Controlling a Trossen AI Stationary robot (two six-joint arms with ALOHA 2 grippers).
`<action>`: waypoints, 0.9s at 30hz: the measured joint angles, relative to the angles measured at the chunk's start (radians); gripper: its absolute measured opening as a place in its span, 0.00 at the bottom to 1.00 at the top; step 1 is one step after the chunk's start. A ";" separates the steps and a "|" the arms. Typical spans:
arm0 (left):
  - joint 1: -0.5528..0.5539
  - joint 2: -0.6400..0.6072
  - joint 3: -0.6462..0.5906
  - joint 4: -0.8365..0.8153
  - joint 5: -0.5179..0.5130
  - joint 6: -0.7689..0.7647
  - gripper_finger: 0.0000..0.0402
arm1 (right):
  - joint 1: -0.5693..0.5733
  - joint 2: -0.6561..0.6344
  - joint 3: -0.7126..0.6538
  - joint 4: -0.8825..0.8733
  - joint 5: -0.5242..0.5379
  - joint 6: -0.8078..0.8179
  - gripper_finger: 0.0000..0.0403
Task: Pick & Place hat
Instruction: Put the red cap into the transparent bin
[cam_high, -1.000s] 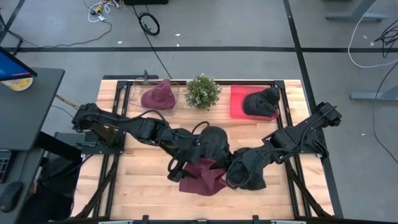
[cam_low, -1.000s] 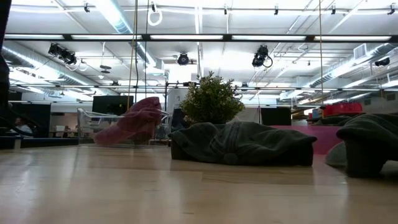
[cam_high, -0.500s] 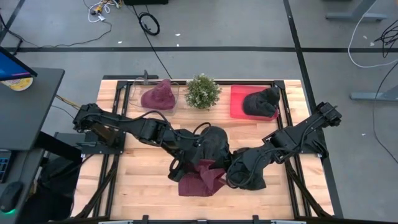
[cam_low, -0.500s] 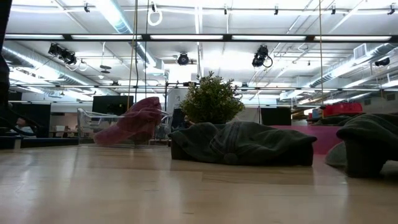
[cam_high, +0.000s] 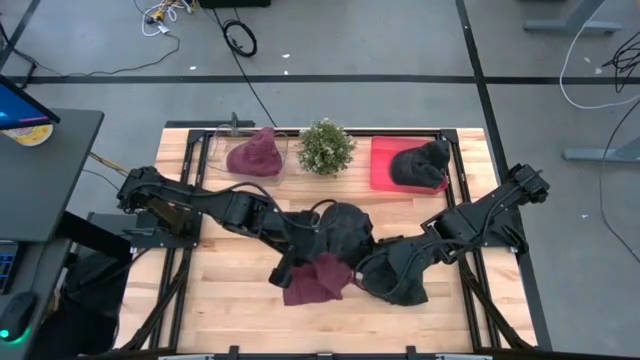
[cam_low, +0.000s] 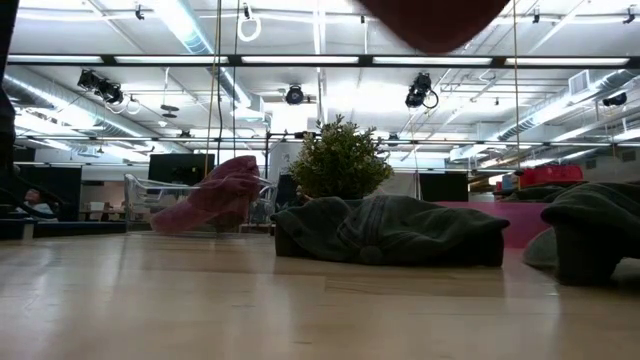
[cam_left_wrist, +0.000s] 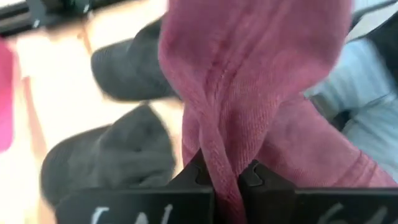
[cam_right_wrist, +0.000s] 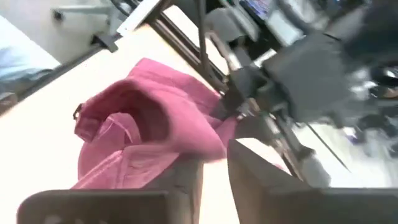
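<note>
Maroon hat (cam_high: 316, 279): cloth cap, bunched; hangs directly under the left gripper, clear of the tabletop. In the low view only its underside (cam_low: 432, 22) shows, at the upper edge, well above the wood.
Left gripper (cam_left_wrist: 225, 177): fingers pinched together on a fold of the maroon hat; the fabric rises out from between the tips and spreads away in front of them. In the high view the gripper (cam_high: 300, 262) sits over the middle of the table, at the hat's far edge.
Right gripper (cam_right_wrist: 211, 163): fingers a narrow gap apart, nothing between them; the maroon hat (cam_right_wrist: 149, 134) lies just beyond the tips, not touching. In the high view this gripper (cam_high: 368, 272) is just beside the hat, on the right side.
Dark grey hats: one (cam_high: 345, 227) lies just behind both grippers on the table; another (cam_high: 405, 283) under the right arm, beside the right gripper. Both show behind the maroon fabric in the left wrist view.
Red tray (cam_high: 382, 160): well beyond the right gripper, at the far edge of the table; holds a black hat (cam_high: 420, 163).
Clear bin (cam_high: 215, 150): well beyond the left gripper, far edge; holds another maroon hat (cam_high: 255, 155).
Potted plant (cam_high: 326, 147): between bin and tray, well apart from both grippers.
Table (cam_high: 215, 290): pale wood planks.
</note>
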 joint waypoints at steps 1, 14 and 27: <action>0.000 0.000 0.000 -0.018 -0.013 0.000 0.02 | 0.000 0.000 0.000 -0.001 0.027 0.000 0.20; 0.000 -0.016 -0.002 -0.244 -0.220 -0.058 0.02 | 0.011 -0.001 0.000 0.004 0.448 0.004 0.19; 0.139 -0.246 -0.002 -0.362 -0.669 -0.452 0.02 | -0.011 -0.001 0.000 -0.044 0.537 0.211 0.17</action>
